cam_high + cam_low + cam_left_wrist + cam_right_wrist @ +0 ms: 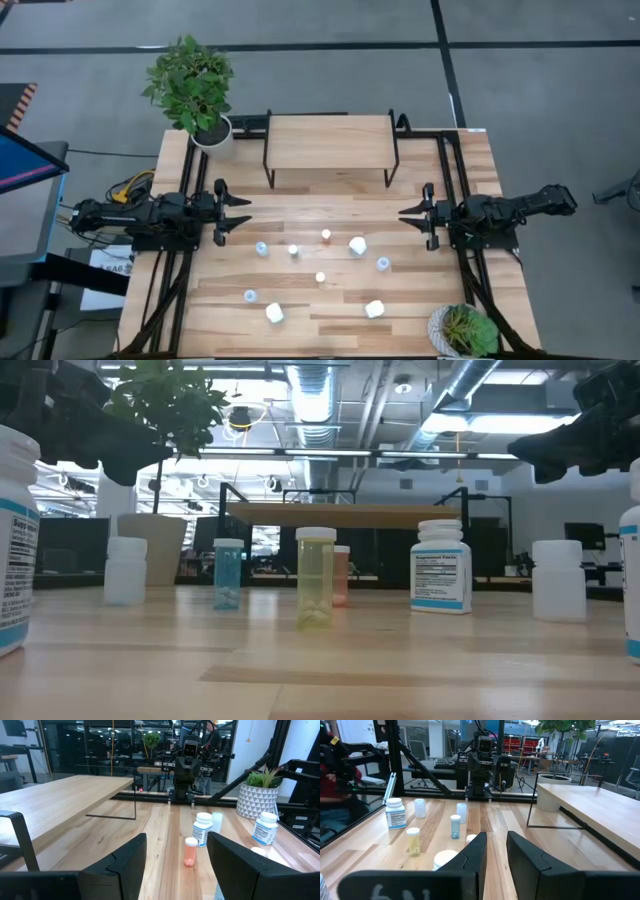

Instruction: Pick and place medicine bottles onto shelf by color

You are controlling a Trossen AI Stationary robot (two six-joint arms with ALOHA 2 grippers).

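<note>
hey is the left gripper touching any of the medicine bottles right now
Apart. The high view shows the left gripper open at the table's left side, with bare wood between its fingertips and the nearest bottle.

The shelf [330, 140] has a pale wood top on thin black legs. On the tabletop [420, 300], striped in light planks, stand a blue-tinted bottle [228, 573], a yellow one [315, 576], an orange one [190, 851], and white bottles with blue-banded labels [441, 566].
</note>
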